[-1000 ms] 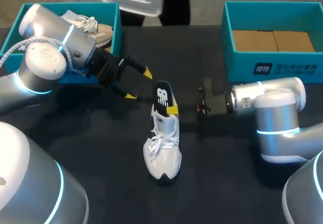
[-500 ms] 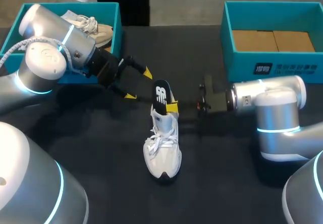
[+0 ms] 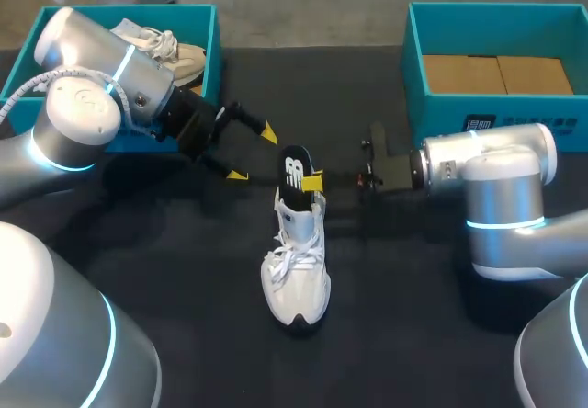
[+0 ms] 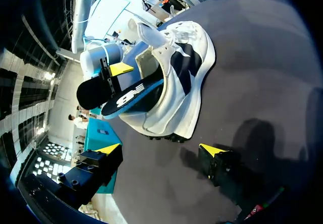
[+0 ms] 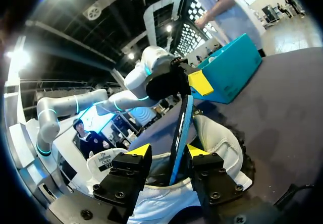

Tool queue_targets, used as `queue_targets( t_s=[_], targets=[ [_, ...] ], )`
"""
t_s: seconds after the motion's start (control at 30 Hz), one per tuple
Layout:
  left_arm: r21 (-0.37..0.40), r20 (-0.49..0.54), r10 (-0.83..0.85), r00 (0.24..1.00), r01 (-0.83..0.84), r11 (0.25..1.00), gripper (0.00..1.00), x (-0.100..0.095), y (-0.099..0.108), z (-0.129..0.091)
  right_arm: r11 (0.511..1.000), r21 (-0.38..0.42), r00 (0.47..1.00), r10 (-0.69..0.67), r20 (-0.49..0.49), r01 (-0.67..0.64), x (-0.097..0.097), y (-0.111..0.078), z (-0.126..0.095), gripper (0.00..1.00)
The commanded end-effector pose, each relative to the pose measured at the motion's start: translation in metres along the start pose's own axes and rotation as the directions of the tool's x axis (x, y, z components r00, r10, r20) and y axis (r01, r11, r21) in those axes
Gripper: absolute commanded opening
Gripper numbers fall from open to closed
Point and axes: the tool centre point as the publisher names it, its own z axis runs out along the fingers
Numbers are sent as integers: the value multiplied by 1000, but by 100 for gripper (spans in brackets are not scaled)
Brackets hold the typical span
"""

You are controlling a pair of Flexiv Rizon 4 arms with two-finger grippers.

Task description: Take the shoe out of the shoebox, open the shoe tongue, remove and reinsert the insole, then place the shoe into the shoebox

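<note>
Observed insole beside part-open right gripper fingers, lower end hidden inside shoe; left gripper spread wide nearby, holding nothing.

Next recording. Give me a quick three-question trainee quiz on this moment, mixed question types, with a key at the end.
1. True or false: the right hand is part open by the insole, which stands partly out of the heel opening.
2. Where is the shoe that holds this insole? A: inside the shoebox on the left. B: on the table between the two arms. C: inside the shoebox on the right.
3. Fill in the blank: the left hand hangs beside the shoe with its fingers ____ and nothing between them.

Key: 1 true; 2 B; 3 open.
</note>
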Motion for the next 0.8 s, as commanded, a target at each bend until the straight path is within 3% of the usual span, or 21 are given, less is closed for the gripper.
queue_targets(
  t_s=[0.03, 0.57, 0.67, 0.77, 0.8],
  targets=[
    [0, 0, 0, 1000, 0, 1000, 100, 0, 0, 1, 1000, 8, 1000, -1, 2, 1, -3, 5, 2, 42],
    [0, 0, 0, 1000, 0, 1000, 100, 0, 0, 1, 1000, 7, 997, -6, 76, 5, -7, 24, 5, 34],
    [0, 0, 0, 1000, 0, 1000, 100, 0, 0, 1, 1000, 9, 996, -3, 87, 2, -8, 25, 7, 25],
    [0, 0, 0, 1000, 0, 1000, 100, 0, 0, 1, 1000, 14, 995, 4, 98, -5, -9, 25, 8, 0],
    [0, 0, 0, 1000, 0, 1000, 100, 0, 0, 1, 1000, 13, 995, 5, 99, -6, -10, 24, 8, 0]
  ],
)
